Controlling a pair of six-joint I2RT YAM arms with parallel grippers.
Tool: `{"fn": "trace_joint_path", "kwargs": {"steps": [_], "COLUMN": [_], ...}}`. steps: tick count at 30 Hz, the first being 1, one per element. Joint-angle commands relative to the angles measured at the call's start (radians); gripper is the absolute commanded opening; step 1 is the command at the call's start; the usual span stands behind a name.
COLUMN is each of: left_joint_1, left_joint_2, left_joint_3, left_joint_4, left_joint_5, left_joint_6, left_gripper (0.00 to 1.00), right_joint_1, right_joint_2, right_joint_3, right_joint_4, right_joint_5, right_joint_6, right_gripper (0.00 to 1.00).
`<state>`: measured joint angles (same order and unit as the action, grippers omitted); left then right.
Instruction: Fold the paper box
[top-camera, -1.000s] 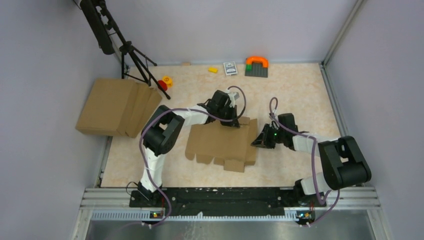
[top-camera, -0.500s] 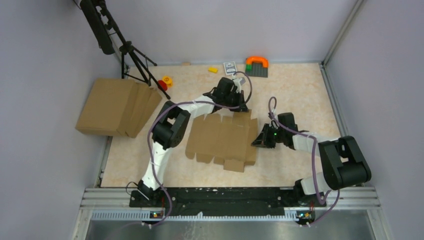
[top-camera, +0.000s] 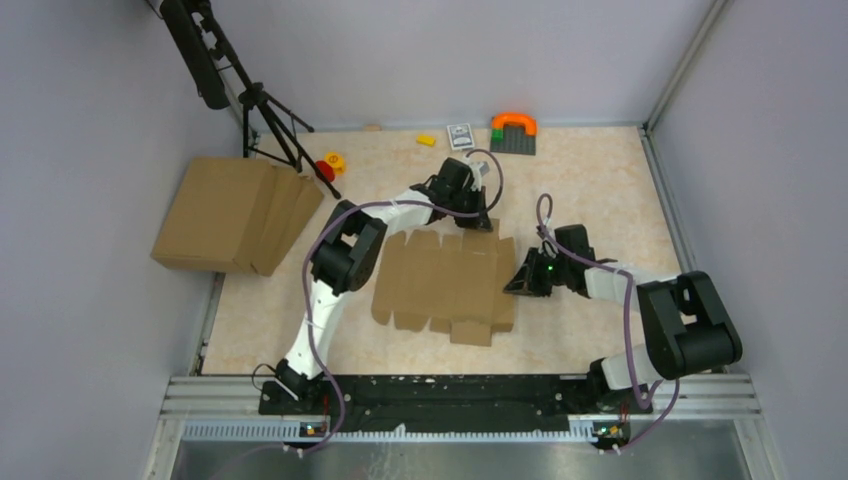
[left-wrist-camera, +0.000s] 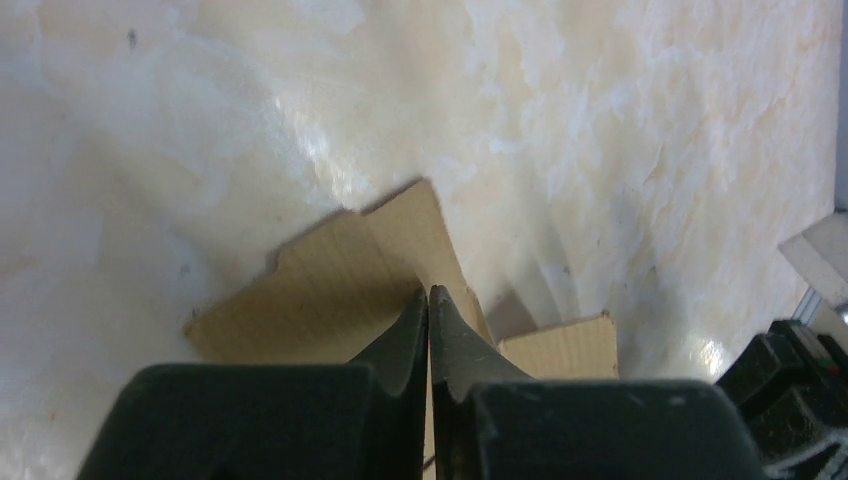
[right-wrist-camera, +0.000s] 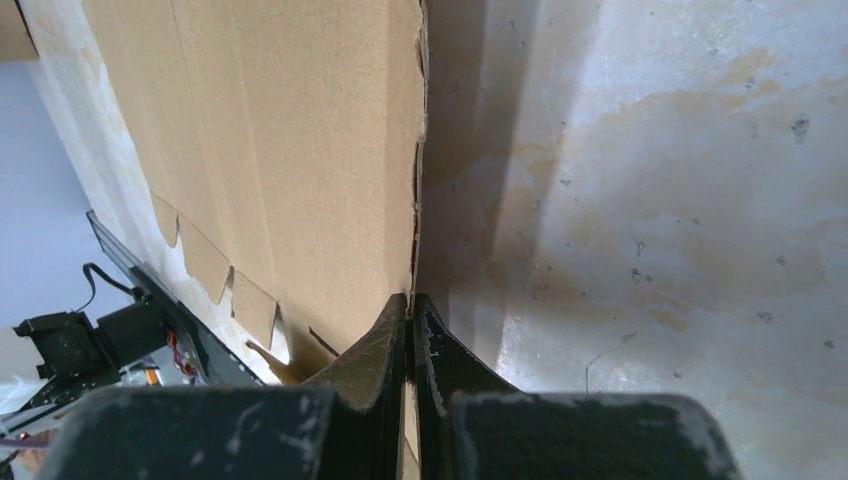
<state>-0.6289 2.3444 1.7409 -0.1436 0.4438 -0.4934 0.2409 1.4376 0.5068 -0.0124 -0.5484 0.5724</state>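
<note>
Top external view: the paper box (top-camera: 440, 285) lies flat and unfolded on the table (top-camera: 610, 190). My left gripper (top-camera: 478, 222), fingers pressed together, sits over a tab on the box's far edge. My right gripper (top-camera: 517, 284), also pressed together, meets the box's right edge; I cannot tell whether it nips card. I judge a clean fold needs pushing along a crease, not at corners.

table (top-camera: 600, 190) | paper box (top-camera: 440, 280) flat | cardboard pile (top-camera: 225, 213) | yellow block (top-camera: 426, 139)
</note>
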Motion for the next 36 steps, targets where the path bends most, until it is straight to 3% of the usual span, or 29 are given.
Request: {"fn": "trace_joint_path", "kwargs": {"steps": [1, 9, 16, 24, 36], "left_joint_1": [0.003, -0.078, -0.151, -0.223, -0.327], "left_joint_2": [-0.184, -0.461, -0.494, -0.559, -0.705], "left_joint_3": [-0.08, -0.339, -0.559, -0.676, -0.9], "left_joint_4": [-0.048, -0.085, -0.095, -0.112, 0.069], "left_joint_5": [-0.015, 0.021, 0.037, 0.048, 0.116], "left_joint_6": [0.073, 0.093, 0.076, 0.058, 0.006], "left_gripper": [0.0, 0.02, 0.0, 0.0, 0.0], "right_joint_1": [-0.002, -0.003, -0.003, -0.003, -0.002], "right_joint_2": [0.019, 0.03, 0.037, 0.033, 0.045], "right_joint_3": [0.035, 0.065, 0.071, 0.081, 0.081], "right_joint_4": [-0.02, -0.017, -0.015, -0.014, -0.003], "right_joint_5": [0.083, 0.115, 0.11, 0.119, 0.14], "right_joint_6": [-0.008, 0.0, -0.004, 0.009, 0.021], "right_gripper": [0.0, 0.0, 0.0, 0.0, 0.0]}}
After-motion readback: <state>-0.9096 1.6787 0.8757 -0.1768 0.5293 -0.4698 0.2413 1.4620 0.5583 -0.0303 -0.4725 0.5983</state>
